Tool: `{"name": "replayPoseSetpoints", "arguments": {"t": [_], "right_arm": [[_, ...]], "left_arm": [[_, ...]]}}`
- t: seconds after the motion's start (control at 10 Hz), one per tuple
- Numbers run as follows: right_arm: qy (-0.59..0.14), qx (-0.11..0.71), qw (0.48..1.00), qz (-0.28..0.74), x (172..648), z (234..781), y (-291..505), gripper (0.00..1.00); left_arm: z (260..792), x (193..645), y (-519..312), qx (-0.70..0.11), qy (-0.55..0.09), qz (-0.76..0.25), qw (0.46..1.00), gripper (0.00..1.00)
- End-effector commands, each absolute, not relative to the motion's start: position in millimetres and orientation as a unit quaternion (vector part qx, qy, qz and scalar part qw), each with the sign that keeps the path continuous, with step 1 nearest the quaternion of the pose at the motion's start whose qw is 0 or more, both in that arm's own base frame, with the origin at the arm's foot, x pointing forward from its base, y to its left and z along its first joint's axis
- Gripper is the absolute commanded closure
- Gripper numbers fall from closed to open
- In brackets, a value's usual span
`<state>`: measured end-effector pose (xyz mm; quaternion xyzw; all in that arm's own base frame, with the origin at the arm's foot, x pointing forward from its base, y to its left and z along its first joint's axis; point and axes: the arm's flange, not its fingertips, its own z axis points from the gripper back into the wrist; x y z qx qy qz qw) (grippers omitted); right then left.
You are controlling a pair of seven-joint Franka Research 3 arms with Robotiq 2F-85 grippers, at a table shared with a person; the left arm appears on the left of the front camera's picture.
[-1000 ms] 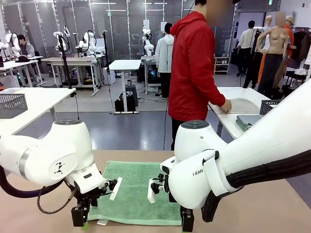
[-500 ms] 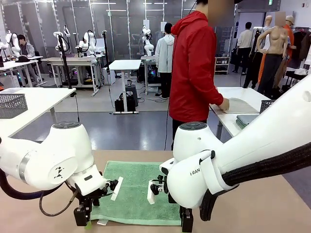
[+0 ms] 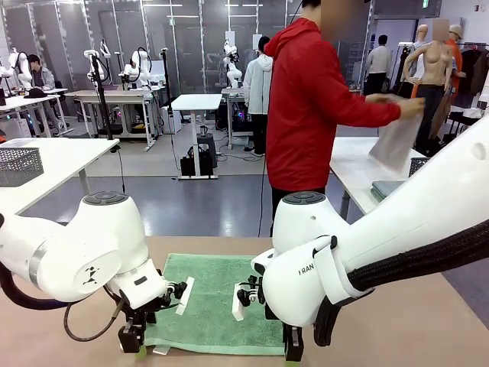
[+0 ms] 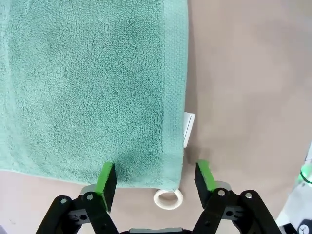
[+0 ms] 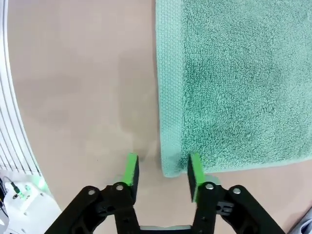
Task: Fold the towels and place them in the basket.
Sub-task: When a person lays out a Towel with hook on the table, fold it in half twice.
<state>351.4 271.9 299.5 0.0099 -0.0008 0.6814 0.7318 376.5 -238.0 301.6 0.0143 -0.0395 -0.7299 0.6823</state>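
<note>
Green towel flat on table. Left gripper wide, straddling corner by loop. Right gripper narrower, hem between pads, unpinched. Risk: pads catch only hem edge, corner slips on lift, fold skews.
</note>
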Motion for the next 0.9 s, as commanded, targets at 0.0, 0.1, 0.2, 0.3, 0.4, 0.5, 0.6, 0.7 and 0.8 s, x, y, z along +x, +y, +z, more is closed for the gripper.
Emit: {"name": "replayPoseSetpoints", "arguments": {"t": [0.0, 0.1, 0.2, 0.3, 0.4, 0.5, 0.6, 0.7, 0.8], "right_arm": [[0.002, 0.011, 0.73, 0.683, 357.8, 298.6, 271.3, 0.51], [0.001, 0.01, 0.731, 0.683, 358.6, 298.1, 270.9, 0.51], [-0.002, 0.011, 0.73, 0.683, 359.7, 297.2, 270.4, 0.51], [-0.003, 0.011, 0.731, 0.682, 360.5, 297.0, 270.2, 0.51], [-0.004, 0.011, 0.731, 0.682, 361.2, 296.7, 270.3, 0.51], [-0.005, 0.012, 0.731, 0.682, 362.0, 296.5, 270.0, 0.51], [-0.004, 0.012, 0.731, 0.682, 362.7, 295.8, 269.8, 0.51], [-0.003, 0.014, 0.731, 0.682, 363.3, 295.2, 269.9, 0.51], [0.002, 0.015, 0.732, 0.681, 364.9, 294.1, 270.2, 0.51]], "left_arm": [[297.3, 373.5, -238.4, 0.033, -0.048, -0.722, 0.689, 0.19], [297.1, 373.9, -238.5, 0.033, -0.048, -0.722, 0.689, 0.19], [296.8, 374.3, -238.8, 0.034, -0.049, -0.722, 0.689, 0.19], [296.4, 375.0, -239.6, 0.036, -0.048, -0.722, 0.689, 0.19], [296.4, 375.8, -239.9, 0.037, -0.048, -0.722, 0.69, 0.19], [296.1, 376.2, -239.9, 0.038, -0.049, -0.721, 0.69, 0.19], [295.9, 376.7, -239.5, 0.04, -0.051, -0.72, 0.691, 0.19], [295.7, 377.3, -239.3, 0.04, -0.049, -0.72, 0.691, 0.19], [295.5, 378.7, -239.4, 0.042, -0.043, -0.718, 0.693, 0.38]]}}
